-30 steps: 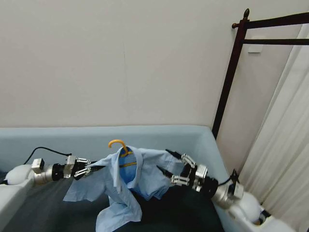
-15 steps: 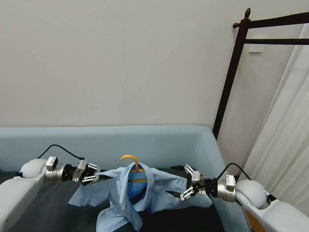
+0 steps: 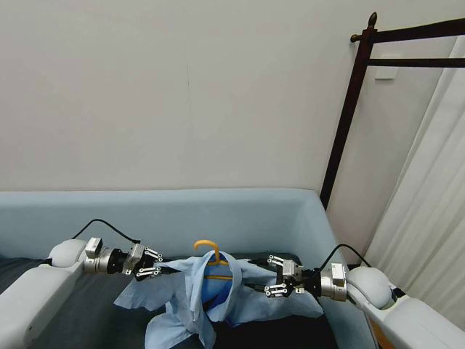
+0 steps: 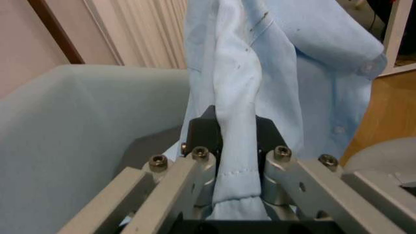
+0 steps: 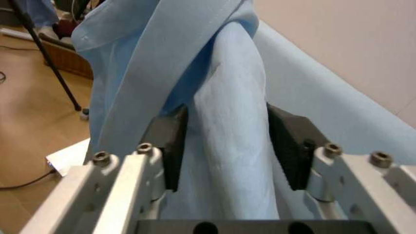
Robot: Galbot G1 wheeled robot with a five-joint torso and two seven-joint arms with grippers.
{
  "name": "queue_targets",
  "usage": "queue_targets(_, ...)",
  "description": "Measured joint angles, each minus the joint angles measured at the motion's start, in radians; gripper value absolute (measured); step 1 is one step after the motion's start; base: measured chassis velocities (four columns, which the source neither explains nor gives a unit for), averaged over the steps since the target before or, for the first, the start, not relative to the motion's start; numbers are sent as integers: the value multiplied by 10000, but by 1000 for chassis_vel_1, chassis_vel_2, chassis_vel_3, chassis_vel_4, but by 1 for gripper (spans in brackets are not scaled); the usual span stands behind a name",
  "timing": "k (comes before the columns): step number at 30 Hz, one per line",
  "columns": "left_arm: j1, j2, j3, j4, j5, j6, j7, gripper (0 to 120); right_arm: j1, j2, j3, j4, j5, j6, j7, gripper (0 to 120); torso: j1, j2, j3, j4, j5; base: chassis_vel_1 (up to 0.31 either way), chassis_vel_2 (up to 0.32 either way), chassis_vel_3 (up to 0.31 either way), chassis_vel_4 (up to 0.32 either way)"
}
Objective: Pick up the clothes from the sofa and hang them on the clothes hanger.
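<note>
A light blue shirt (image 3: 211, 294) on an orange hanger (image 3: 209, 251) hangs stretched between my two grippers above the dark sofa seat. My left gripper (image 3: 161, 267) is shut on the shirt's left shoulder; the cloth (image 4: 244, 122) is pinched between its fingers. My right gripper (image 3: 267, 277) is closing on the right shoulder, with the fabric (image 5: 224, 141) between its black pads (image 5: 170, 141). The dark wooden clothes rack (image 3: 352, 102) stands at the right, beyond the sofa's end.
The pale blue sofa back (image 3: 145, 211) runs across behind the shirt. A plain wall rises above it. White curtains (image 3: 429, 196) hang at the far right beside the rack.
Both grippers have moved to the right with the shirt and hanger, and the shirt has been lowered.
</note>
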Motion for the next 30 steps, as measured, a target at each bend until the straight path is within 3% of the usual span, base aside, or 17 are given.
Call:
queue_targets(6,0,-18,35,10,12,-44,-4,7,13,92,8,-67,-18,1,-10,26,0,0,0,0,0,0,0,0,0)
queue_targets(10,0,-19,84,-12,6,-152,-44,7,19,152,51,-105,-86,-27,-100,8,0,0,0,0,0,0,0,0,0)
queue_targets(13,-42,9,109,-28,-8,-331,-44,7,-6,140,99,-75,10,-80,-104,8,0,-1,0,0,-1,0,0,0,0)
queue_targets(17,-211,51,33,53,-15,-793,-33,17,22,-60,163,3,381,-241,-81,8,-1,-1,0,0,-1,0,0,0,0)
queue_targets(24,-558,214,-371,67,-1148,-1383,-425,42,141,-736,317,560,1629,-1161,167,8,0,-1,0,-4,0,0,0,0,0)
queue_targets(26,-453,559,-720,-210,-2155,-1733,-1412,52,344,-1350,463,1069,2513,-2092,329,8,-1,-1,-1,-5,5,0,0,0,0)
queue_targets(28,-323,626,-833,-323,-2319,-1776,-1646,55,404,-1452,483,1146,2666,-2240,337,8,-1,-1,-1,-5,4,0,0,0,0)
queue_targets(30,411,878,-1272,-948,-2885,-2019,-2718,66,758,-1886,546,1541,3496,-2919,496,8,-1,-2,0,2,-3,0,0,0,0)
